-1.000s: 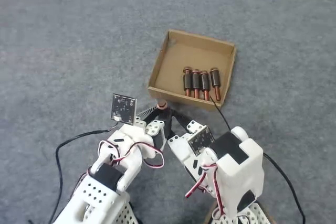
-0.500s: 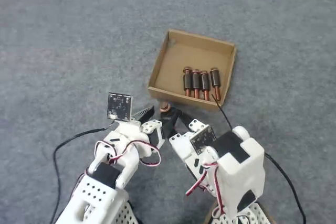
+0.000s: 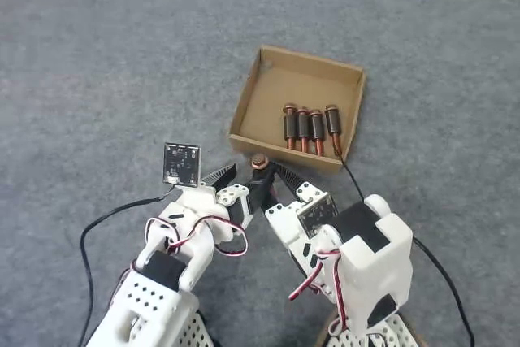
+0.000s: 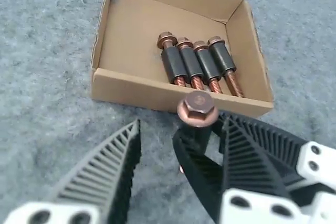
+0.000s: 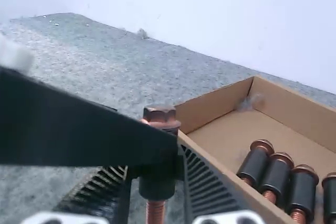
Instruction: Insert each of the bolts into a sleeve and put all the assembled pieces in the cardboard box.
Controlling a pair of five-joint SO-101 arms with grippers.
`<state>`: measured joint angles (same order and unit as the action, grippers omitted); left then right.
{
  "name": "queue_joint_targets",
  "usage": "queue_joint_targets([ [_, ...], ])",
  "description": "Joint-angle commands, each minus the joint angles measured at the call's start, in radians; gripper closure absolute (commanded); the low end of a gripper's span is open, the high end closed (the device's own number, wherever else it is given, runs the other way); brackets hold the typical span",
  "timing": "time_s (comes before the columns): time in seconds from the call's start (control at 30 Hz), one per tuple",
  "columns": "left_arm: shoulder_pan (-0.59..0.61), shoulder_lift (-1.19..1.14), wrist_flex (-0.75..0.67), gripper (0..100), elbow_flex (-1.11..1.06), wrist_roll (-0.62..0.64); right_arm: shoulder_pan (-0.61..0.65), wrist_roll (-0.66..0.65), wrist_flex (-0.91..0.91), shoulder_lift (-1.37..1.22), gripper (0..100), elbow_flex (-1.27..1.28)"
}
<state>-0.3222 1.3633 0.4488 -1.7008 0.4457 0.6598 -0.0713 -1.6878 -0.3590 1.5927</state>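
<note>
Right pincer (image 3: 264, 178) clamped on the dark sleeve (image 5: 157, 178) of the fifth bolt (image 3: 260, 161), at centre frame in the high view, just below the near wall of the cardboard box (image 3: 284, 87). Left pincer (image 4: 169, 127), jaws spread wide, sits beside the piece at its lower left and grips nothing.

Change over the last second: both pincers were already together at the bolt. The left one has since let go and opened. The right one has carried the piece a little to the right, nearer the box wall. Reading: the insertion appears complete and the hold has passed to the right arm alone. What is left is the drop into the box, where four assembled pieces (image 3: 309, 127) already lie side by side.

Orientation: the held piece stands near upright above the grey worktop (image 3: 97, 79). Its long axis runs almost straight toward the high camera, which sees the flanged head end-on. The right wrist view shows the head uppermost, the sleeve beneath it and bare thread emerging below. The boxed four lie flat with axes parallel, heads toward the upper edge of the frame and threaded tips toward the near wall. Matching them would probably call for tipping the piece over on release.
</note>
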Motion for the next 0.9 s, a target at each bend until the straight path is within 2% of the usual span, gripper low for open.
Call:
queue_joint_targets([
  [0.0,0.008,0.091,-0.014,76,0.019,0.041,-0.008,-0.015,-0.028,0.059,99.2,0.029],
  [0.13,0.063,0.262,0.077,76,0.010,0.083,-0.008,-0.015,-0.028,0.059,99.2,0.029],
  [0.3,0.094,0.471,0.276,77,0.016,0.083,-0.010,-0.015,-0.028,0.059,99.2,0.029],
  [0.57,0.100,0.450,0.276,77,0.016,0.078,-0.018,-0.015,-0.028,0.059,99.2,0.031],
  [0.73,0.204,0.450,0.307,77,0.015,0.074,-0.053,-0.015,-0.036,0.061,99.2,0.031],
  [0.87,0.265,0.450,0.388,79,0.015,-0.002,-0.054,-0.015,-0.036,0.061,99.2,0.029],
])
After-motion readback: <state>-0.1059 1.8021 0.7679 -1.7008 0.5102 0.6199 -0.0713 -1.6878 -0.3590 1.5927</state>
